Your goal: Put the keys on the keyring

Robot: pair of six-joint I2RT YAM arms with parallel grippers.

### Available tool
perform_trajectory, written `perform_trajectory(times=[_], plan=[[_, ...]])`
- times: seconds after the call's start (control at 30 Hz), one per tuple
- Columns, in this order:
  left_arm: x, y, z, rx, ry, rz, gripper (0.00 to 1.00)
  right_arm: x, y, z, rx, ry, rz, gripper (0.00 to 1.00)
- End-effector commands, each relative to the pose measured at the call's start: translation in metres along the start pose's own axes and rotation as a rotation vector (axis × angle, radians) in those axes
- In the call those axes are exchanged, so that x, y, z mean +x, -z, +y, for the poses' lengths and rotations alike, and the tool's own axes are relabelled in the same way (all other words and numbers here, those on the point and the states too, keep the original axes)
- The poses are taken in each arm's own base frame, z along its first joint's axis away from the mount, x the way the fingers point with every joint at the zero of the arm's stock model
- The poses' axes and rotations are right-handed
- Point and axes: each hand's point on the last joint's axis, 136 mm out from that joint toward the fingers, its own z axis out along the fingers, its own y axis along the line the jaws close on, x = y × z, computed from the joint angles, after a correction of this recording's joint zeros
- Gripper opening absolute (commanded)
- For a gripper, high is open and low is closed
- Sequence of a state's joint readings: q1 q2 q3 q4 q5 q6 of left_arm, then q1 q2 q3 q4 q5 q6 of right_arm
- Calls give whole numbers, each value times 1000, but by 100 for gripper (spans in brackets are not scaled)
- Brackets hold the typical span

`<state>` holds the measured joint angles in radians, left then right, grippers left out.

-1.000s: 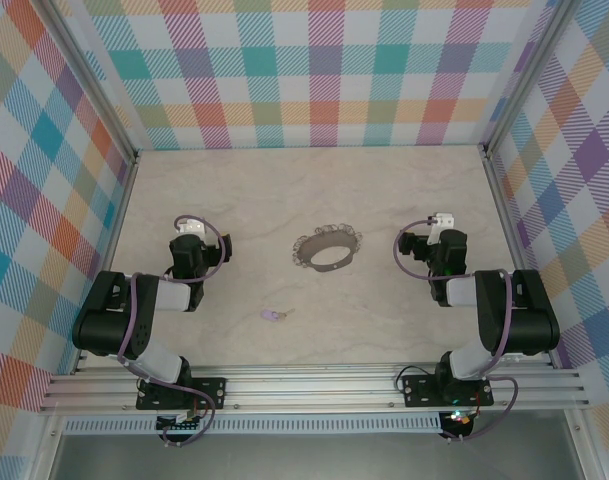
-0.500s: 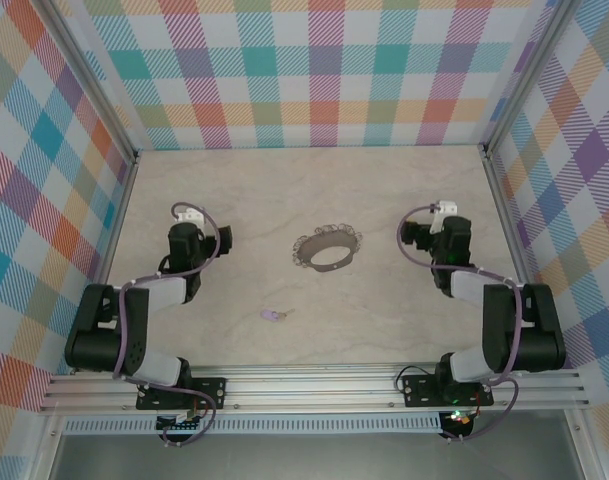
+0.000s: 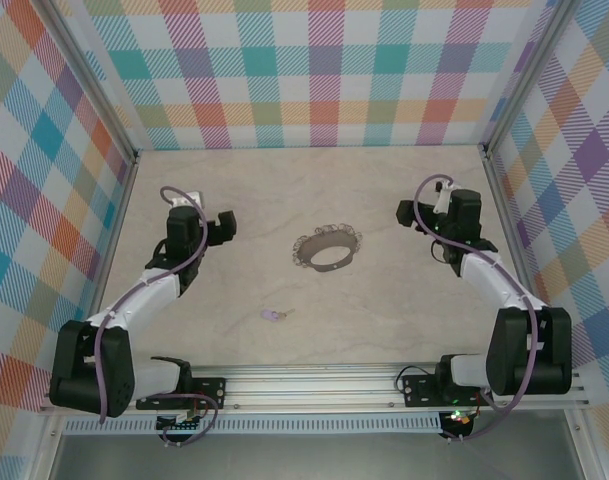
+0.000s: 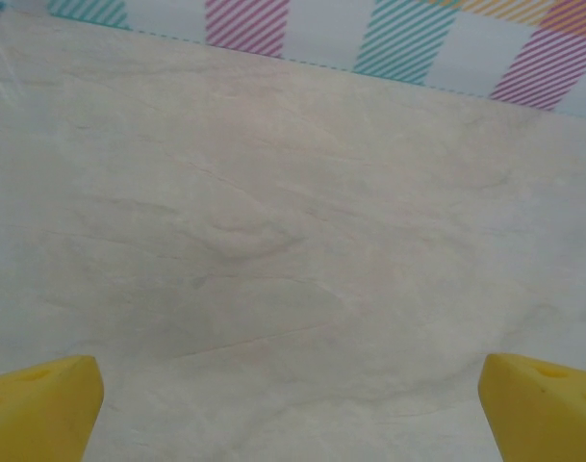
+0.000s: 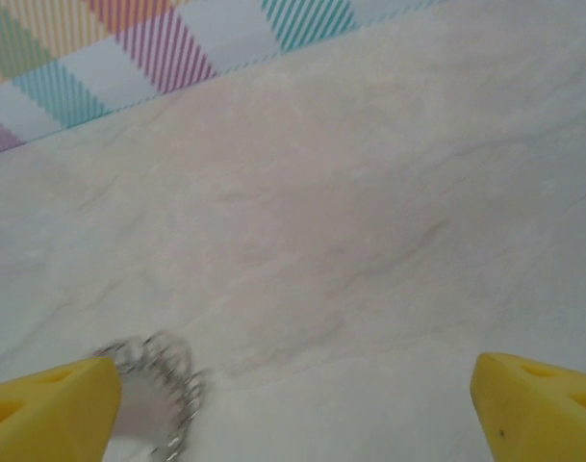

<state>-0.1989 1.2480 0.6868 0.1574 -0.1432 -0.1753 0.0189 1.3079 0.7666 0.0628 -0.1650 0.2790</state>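
The keyring point(image 3: 326, 250), a thin grey hoop fringed with small silvery loops, lies flat at the table's middle; its edge shows blurred at the lower left of the right wrist view point(image 5: 158, 385). The key point(image 3: 274, 315), tiny with a lilac head, lies nearer the front, left of the hoop. My left gripper point(image 3: 219, 228) hovers well left of the keyring, open, its yellow fingertips point(image 4: 42, 409) wide apart over bare table. My right gripper point(image 3: 412, 218) is off to the hoop's right, open too, with nothing between its yellow fingertips point(image 5: 538, 404).
Checked walls point(image 3: 314, 70) close in the table at the back and both sides. An aluminium rail point(image 3: 314, 385) with the arm bases runs along the near edge. Pale marbled tabletop point(image 3: 314, 190) surrounds the keyring and key.
Both arms have stretched away from their bases towards the back of the table, the grippers moving upward and farther back. The keyring and key have stayed put.
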Motion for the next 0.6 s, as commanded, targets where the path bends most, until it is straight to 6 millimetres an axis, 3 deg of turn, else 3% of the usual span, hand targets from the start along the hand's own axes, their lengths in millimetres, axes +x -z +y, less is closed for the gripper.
perform_trajectory(times=[0.0,0.27,0.57], plan=[[-3,10,-23,36,122,47,100,39,7,17,-110,-148,165,87],[19,25,-62,65,190,196,100,110,0,37,-148,-239,423,73],[46,45,-87,138,210,280,100,156,-16,69,-149,-184,551,59]])
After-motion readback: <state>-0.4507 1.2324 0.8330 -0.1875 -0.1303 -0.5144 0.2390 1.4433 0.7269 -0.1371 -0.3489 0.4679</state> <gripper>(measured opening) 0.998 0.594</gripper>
